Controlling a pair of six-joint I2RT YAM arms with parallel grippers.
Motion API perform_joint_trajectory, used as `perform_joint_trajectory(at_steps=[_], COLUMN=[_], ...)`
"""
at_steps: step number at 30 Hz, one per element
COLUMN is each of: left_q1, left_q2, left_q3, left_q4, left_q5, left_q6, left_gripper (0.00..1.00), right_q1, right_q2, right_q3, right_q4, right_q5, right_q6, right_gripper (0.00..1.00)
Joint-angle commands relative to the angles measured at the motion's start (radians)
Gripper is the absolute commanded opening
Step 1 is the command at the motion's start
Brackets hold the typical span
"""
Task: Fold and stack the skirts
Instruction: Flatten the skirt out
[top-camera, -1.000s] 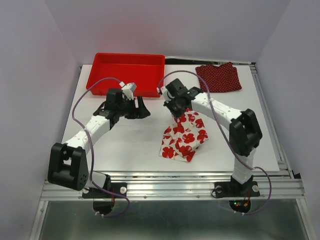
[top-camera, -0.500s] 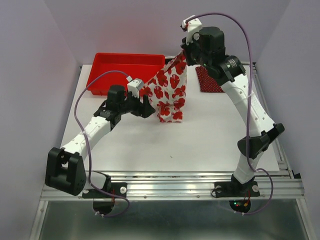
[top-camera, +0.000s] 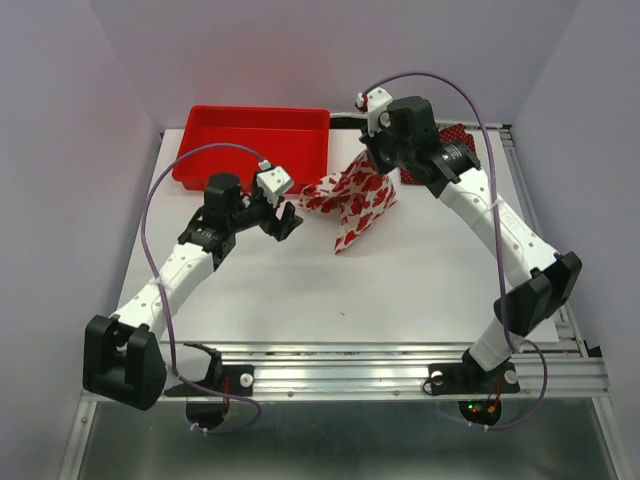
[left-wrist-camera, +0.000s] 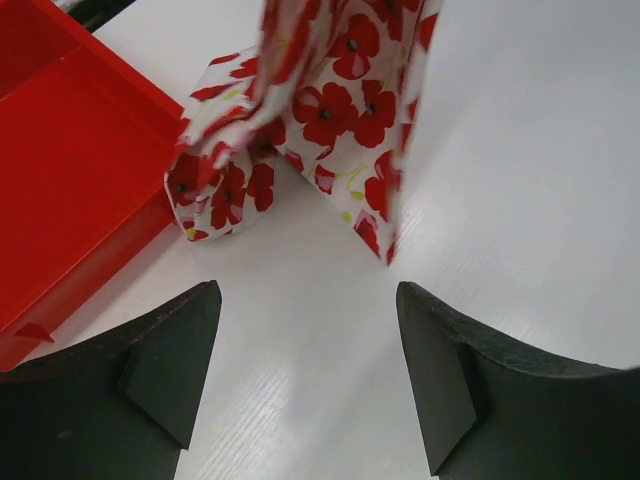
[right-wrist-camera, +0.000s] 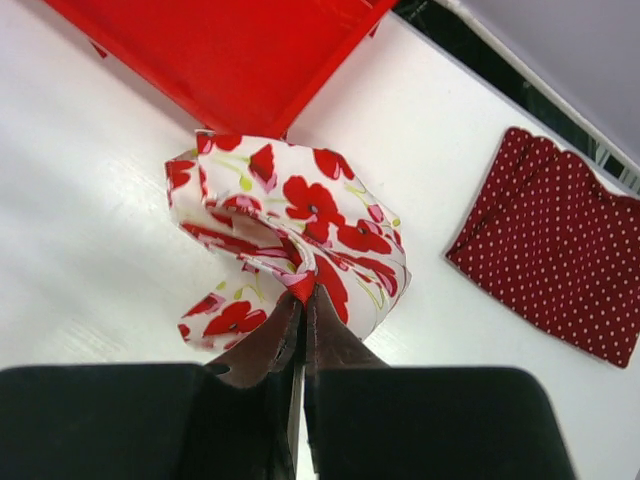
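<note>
The white skirt with large red flowers (top-camera: 355, 197) hangs crumpled from my right gripper (top-camera: 383, 160), which is shut on its upper edge; its lower part rests on the table just right of the red tray. In the right wrist view the shut fingers pinch the cloth (right-wrist-camera: 290, 225). The dark red polka-dot skirt (right-wrist-camera: 560, 255) lies flat at the far right, mostly hidden behind my right arm in the top view (top-camera: 458, 133). My left gripper (top-camera: 283, 217) is open and empty, well above the table, just short of the flowered skirt (left-wrist-camera: 310, 130).
A red plastic tray (top-camera: 235, 150) stands at the far left, its near right corner touching or almost touching the flowered skirt; it also shows in the left wrist view (left-wrist-camera: 70, 190) and the right wrist view (right-wrist-camera: 240, 50). The white table (top-camera: 330, 290) ends at a metal rail in front.
My right gripper lifted the flowered skirt from the table's middle, carried it high toward the far side, then lowered it so the cloth sags onto the table. My left gripper rose a little.
</note>
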Motion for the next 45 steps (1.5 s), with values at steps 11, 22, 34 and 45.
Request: perform_joint_trajectory(at_steps=[11, 22, 34, 45], left_q1=[-0.026, -0.083, -0.092, -0.094], left_q2=[0.205, 0.401, 0.596, 0.555], left_q3=[-0.002, 0.044, 0.265, 0.285], left_q4=[0.154, 0.28, 0.213, -0.077], left_q5=[0.031, -0.245, -0.184, 0.149], left_q6=[0.188, 0.195, 0.347, 0.658], left_gripper=[0.82, 0.88, 0.87, 0.84], right_q1=[0.005, 0.005, 0.005, 0.005], right_q2=[-0.122, -0.206, -0.342, -0.353], right_q3=[-0.064, -0.131, -0.262, -0.282], right_q4=[0.065, 0.055, 0.021, 0.022], right_q5=[0.016, 0.047, 0.093, 0.107], right_q6=[-0.03, -0.088, -0.143, -0.15], right_gripper=[0.01, 0.01, 0.01, 0.01])
